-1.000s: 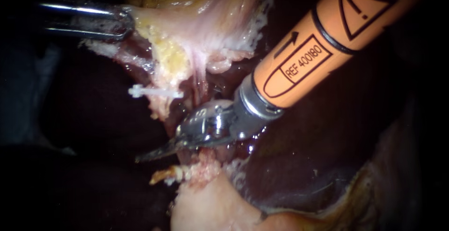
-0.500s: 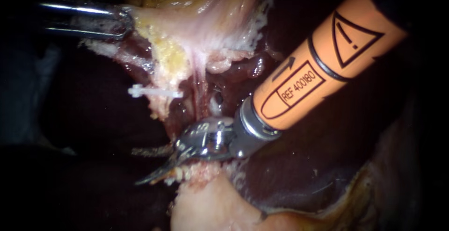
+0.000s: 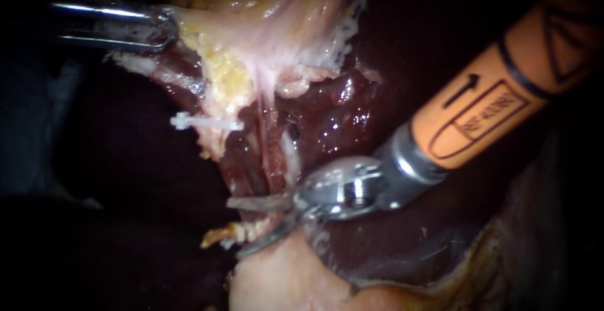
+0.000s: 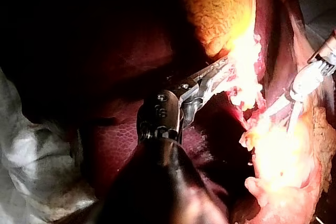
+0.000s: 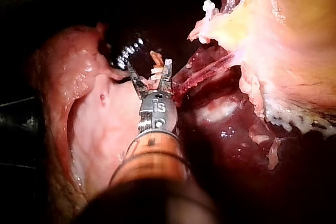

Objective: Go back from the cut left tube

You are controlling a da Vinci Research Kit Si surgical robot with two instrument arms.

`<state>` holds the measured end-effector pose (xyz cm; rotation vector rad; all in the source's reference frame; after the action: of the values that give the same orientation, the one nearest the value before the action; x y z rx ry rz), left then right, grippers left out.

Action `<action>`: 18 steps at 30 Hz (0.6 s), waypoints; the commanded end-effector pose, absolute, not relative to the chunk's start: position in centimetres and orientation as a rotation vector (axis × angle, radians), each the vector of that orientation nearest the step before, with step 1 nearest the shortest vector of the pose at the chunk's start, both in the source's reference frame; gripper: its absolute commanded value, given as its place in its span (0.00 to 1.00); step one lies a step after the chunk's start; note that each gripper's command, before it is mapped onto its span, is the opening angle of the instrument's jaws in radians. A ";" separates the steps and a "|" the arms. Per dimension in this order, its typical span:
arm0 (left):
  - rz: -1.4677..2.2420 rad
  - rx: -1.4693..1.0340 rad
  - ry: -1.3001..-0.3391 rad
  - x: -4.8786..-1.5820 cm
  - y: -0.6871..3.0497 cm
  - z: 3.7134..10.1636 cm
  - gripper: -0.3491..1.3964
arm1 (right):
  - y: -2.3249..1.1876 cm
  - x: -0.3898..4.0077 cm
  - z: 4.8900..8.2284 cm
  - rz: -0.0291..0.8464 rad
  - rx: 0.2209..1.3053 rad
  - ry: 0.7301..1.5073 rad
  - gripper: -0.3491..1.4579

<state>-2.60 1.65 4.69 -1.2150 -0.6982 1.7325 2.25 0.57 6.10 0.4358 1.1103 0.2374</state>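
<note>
My left instrument (image 3: 157, 31) comes in from the upper left, its jaws shut on the pale edge of the gallbladder (image 3: 264, 28) and holding it up. In the left wrist view the same jaws (image 4: 220, 74) clamp that bright tissue. A white clip (image 3: 204, 123) sits on the upper stump of the cut left tube (image 3: 217, 144). The lower, frayed stump (image 3: 226, 232) lies on pale tissue. My right instrument (image 3: 238, 228), orange-sleeved, has its two blades open around that lower stump. A reddish strand (image 3: 274, 153) still runs down beside them. The right wrist view shows the blades (image 5: 149, 69) spread.
Dark liver (image 3: 402, 242) lies under and to the right of my right instrument's wrist. A pale tissue mound (image 3: 283, 279) rises at the bottom centre. The raw, wet bed (image 3: 333, 116) below the gallbladder is exposed. My right instrument's blades (image 4: 291, 108) show beyond the left instrument's jaws.
My right instrument has drawn back to the right, uncovering the wet bed. Its blades went from closed to spread. The left instrument and clip have held still.
</note>
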 end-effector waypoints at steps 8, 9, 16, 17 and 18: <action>1.733 -1.215 -0.699 -2.60 1.65 4.69 0.00 | 0.90 1.43 5.80 0.215 0.291 1.076 0.99; 1.733 -1.215 -0.699 -2.60 1.65 4.69 0.00 | 0.93 1.35 5.77 0.207 0.280 1.067 0.99; 1.733 -1.215 -0.699 -2.60 1.65 4.69 0.00 | 1.17 0.89 5.63 0.162 0.248 0.935 0.99; 1.732 -1.215 -0.699 -2.60 1.65 4.69 0.00 | 1.19 0.86 5.63 0.164 0.243 0.925 0.99; 1.732 -1.215 -0.699 -2.60 1.65 4.69 0.00 | 1.20 0.84 5.63 0.167 0.237 0.917 0.99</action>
<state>-2.60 1.65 4.69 -1.2156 -0.6994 1.7325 0.82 1.21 5.63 0.2312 0.9128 0.1692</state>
